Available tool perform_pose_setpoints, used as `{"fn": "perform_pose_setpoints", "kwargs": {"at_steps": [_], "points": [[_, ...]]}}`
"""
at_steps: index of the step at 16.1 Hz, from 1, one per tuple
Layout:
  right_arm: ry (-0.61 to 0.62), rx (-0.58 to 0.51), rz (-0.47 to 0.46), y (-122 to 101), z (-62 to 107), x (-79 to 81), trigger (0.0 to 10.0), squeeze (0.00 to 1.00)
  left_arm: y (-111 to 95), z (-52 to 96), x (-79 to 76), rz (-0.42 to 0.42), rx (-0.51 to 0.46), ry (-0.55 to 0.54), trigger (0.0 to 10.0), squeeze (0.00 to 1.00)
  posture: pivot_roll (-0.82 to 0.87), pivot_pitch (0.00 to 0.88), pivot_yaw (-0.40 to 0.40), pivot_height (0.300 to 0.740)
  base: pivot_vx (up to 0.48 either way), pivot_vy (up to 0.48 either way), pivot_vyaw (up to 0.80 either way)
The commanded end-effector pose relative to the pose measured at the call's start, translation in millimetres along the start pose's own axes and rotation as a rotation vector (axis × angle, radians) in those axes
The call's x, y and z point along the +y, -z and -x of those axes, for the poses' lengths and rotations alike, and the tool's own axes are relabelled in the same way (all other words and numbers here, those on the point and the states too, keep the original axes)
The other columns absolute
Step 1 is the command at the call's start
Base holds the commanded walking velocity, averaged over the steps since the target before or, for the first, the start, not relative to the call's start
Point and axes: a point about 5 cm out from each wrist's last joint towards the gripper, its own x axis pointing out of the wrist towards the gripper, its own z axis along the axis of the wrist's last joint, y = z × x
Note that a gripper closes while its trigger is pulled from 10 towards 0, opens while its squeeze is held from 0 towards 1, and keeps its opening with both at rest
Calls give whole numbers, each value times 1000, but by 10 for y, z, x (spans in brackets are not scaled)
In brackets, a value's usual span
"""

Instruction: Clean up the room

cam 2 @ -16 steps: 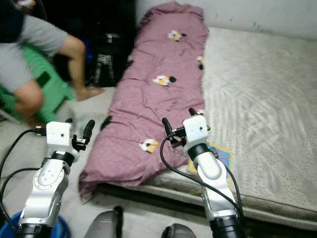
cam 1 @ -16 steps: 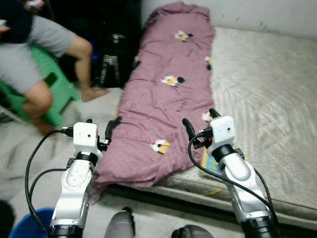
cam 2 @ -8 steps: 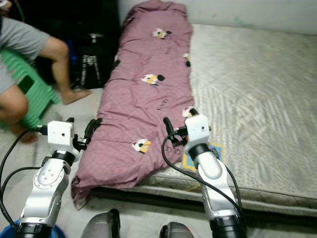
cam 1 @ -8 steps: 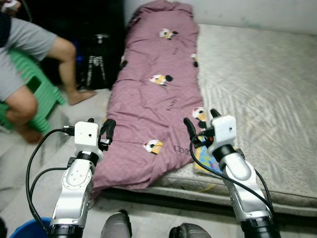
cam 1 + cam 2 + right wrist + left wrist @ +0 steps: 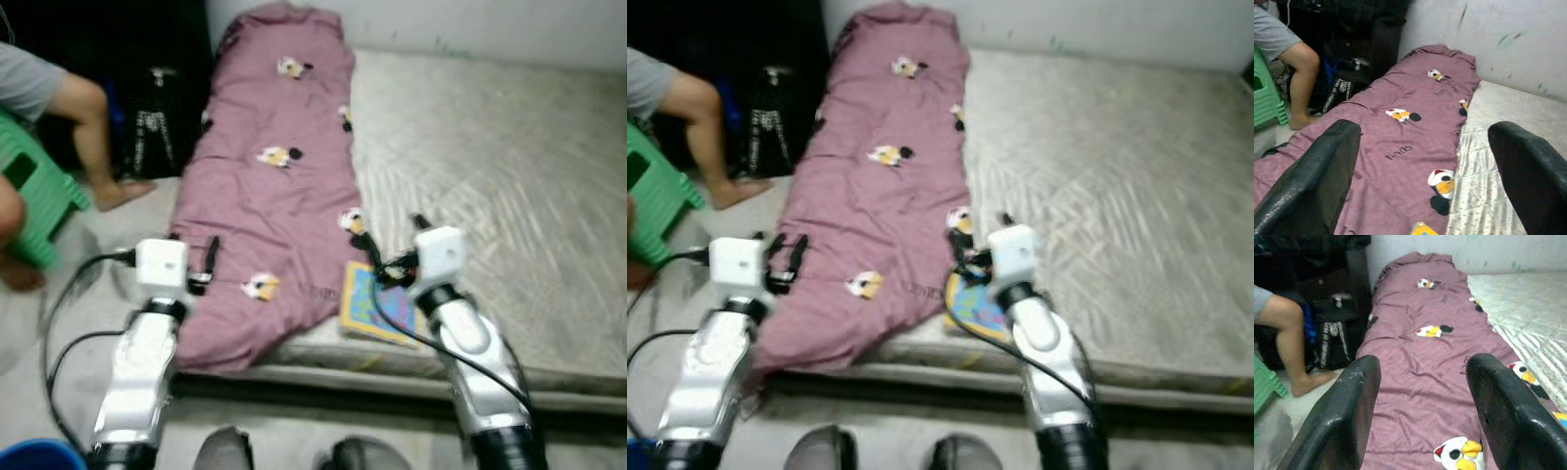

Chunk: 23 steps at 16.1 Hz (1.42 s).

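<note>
Head cam is smearing a bit, so I'd worry about the right gripper [image 5: 390, 247] coming down on the colourful book [image 5: 378, 302] just under its spread jaws and missing the purple quilt [image 5: 269, 196], which is running lengthwise from both grippers to the far wall. Left wrist cam: the left gripper [image 5: 1420, 421] is hanging with jaws wide apart, the quilt stretching away between them and a person's leg [image 5: 1288, 340] sitting off to one side, which a wide swing could clip. Right wrist cam: jaws gaping here too, the quilt again lying ahead between them.

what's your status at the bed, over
Left gripper and right gripper both open, empty, raised at the mattress edge. Purple quilt untouched; colourful book beside it. Person's leg at left.
</note>
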Motion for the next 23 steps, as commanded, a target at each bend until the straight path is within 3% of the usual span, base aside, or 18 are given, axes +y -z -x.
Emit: {"fn": "perform_pose_setpoints", "kwargs": {"at_steps": [1, 16, 19, 23], "points": [[17, 6, 15, 0, 24, -81, 10000, 0, 2, -4, -71, 13, 0, 19, 10000, 0, -6, 93, -41, 740, 0, -398, 0], [4, 3, 29, -1, -17, -99, 10000, 0, -8, -12, -94, 19, -8, 22, 10000, 0, -3, 85, -49, 740, 0, -398, 0], [9, 1, 39, -8, -34, -129, 10000, 0, -19, -14, -99, 68, -18, 42, 10000, 0, -1, 83, -49, 740, 0, 0, 0], [7, 1, 41, 4, -30, -105, 10000, 0, -30, 0, -121, 70, -28, 66, 10000, 0, 1, 80, -49, 740, 0, 0, 0]]}}
